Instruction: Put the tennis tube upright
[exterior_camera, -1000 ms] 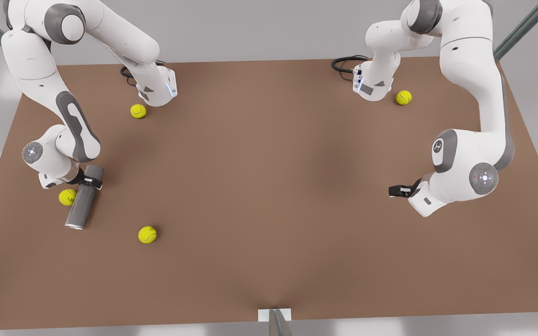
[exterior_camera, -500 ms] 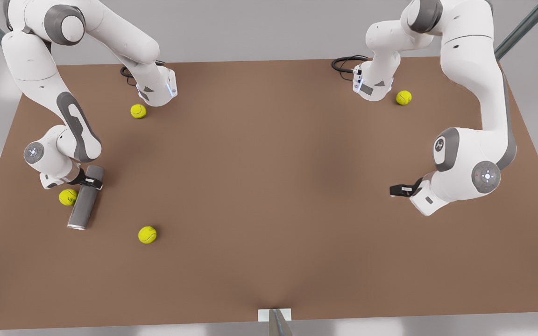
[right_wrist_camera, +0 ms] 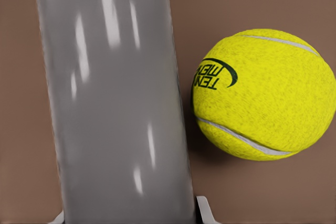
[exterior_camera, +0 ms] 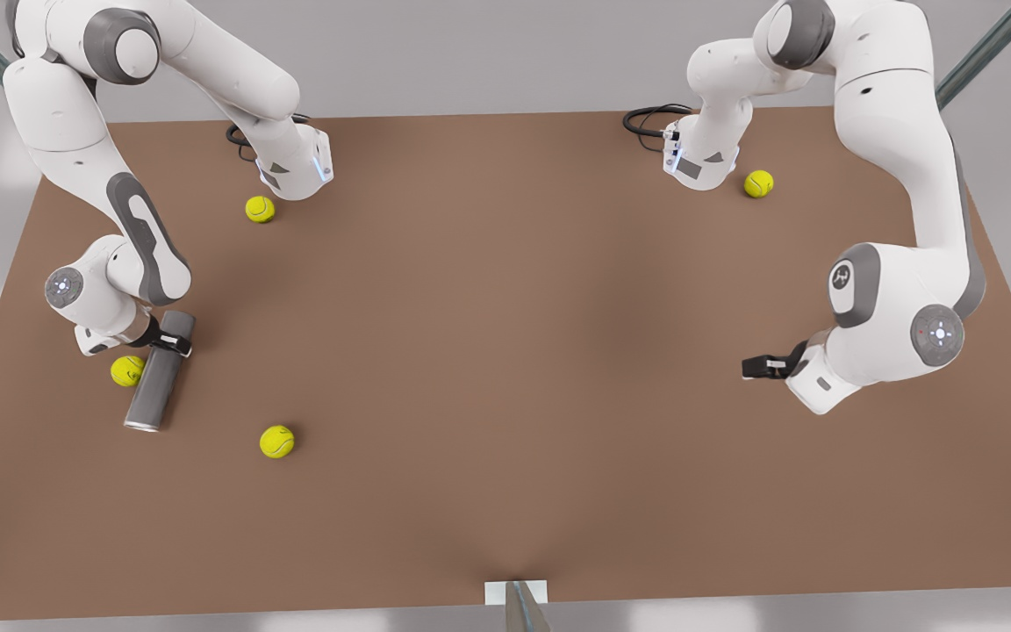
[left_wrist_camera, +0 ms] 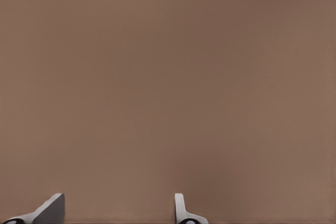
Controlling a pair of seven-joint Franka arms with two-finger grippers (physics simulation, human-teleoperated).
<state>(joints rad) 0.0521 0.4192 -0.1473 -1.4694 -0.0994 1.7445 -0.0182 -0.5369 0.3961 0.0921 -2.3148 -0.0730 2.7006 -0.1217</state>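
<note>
Since a second ago only the left hand (exterior_camera: 749, 366) — empty, fingers apart — drifts toward 3 o'clock, while the right hand (exterior_camera: 169, 345) stays clamped near the far end of the tennis tube (exterior_camera: 158, 373) — light, rigid, probably slick.

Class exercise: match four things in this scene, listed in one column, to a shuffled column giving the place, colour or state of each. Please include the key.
Things:
1. tube
2. left claw
3. right claw
4. ball nearest the tube

States:
A. open above bare table
B. grey, lying on its side
C. yellow
D. shut on the tube

Pairs: 1-B, 2-A, 3-D, 4-C
</note>
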